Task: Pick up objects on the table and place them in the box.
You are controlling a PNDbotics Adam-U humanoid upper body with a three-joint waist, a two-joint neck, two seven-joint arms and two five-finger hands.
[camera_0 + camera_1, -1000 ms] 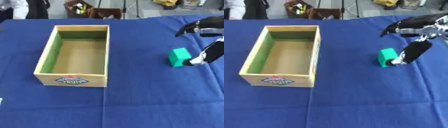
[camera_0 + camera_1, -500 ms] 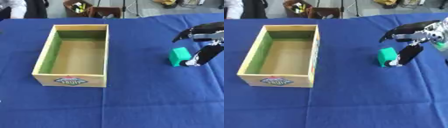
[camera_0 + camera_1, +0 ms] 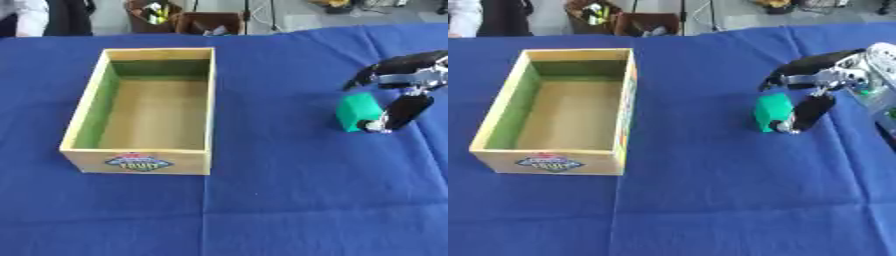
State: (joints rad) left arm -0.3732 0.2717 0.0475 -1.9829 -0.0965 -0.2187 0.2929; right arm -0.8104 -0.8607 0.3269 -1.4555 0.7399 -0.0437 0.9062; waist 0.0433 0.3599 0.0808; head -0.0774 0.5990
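A green block (image 3: 357,111) stands on the blue cloth to the right of the open wooden box (image 3: 136,161), which has a green inner wall, a label on its front and nothing inside that I can see. My right hand (image 3: 409,76) comes in from the right edge and hovers over the block. Its dark fingers (image 3: 376,70) reach out above and behind the block. The thumb (image 3: 404,109) hangs down against the block's right side. The hand is open around the block. The left hand shows in neither view.
The blue cloth (image 3: 262,210) covers the whole table, with bare cloth between box and block and along the front. Beyond the far edge stand brown cartons (image 3: 206,22) with small items.
My right hand has come down and slightly left, closer over the green block. The block and the box have stayed where they were.
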